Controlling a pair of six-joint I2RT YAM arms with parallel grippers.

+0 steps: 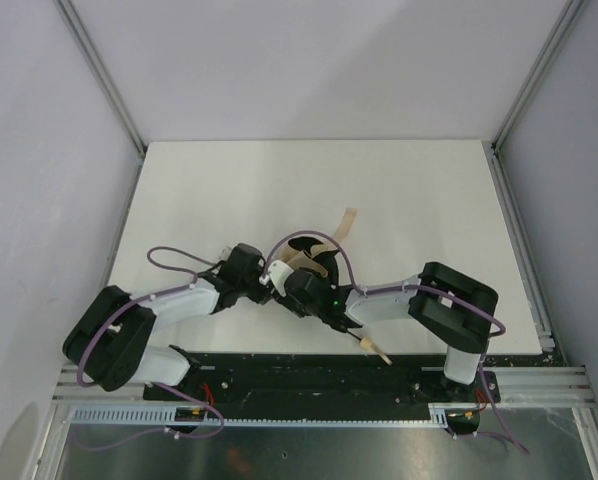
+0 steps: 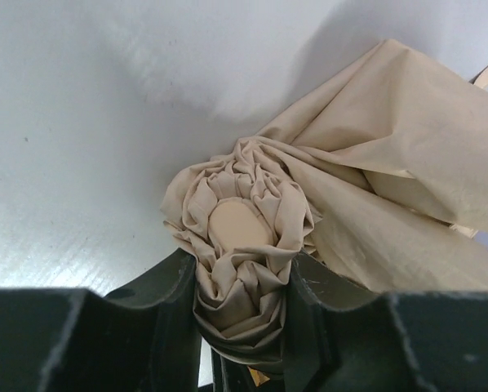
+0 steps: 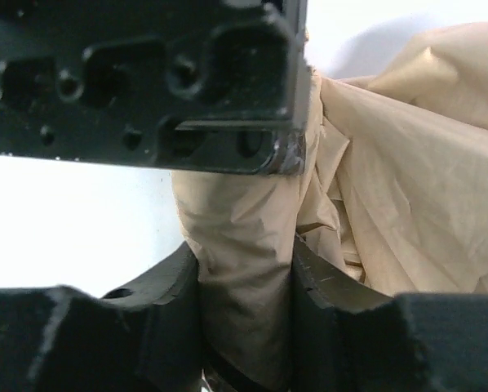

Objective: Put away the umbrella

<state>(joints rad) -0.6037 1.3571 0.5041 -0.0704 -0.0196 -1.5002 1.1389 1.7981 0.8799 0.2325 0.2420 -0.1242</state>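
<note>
The umbrella is a folded bundle of beige fabric near the table's front middle, between both arms. A tan strap trails off behind it, and a pale end pokes out by the front edge. In the left wrist view my left gripper is shut on the gathered fabric just below the round tan cap. In the right wrist view my right gripper has both jaws pressed against the fabric-wrapped body of the umbrella. The black body of the left gripper sits directly above it.
The white table is enclosed by pale walls with metal frame posts at the back corners. A black base rail runs along the near edge. Purple cables loop off both arms.
</note>
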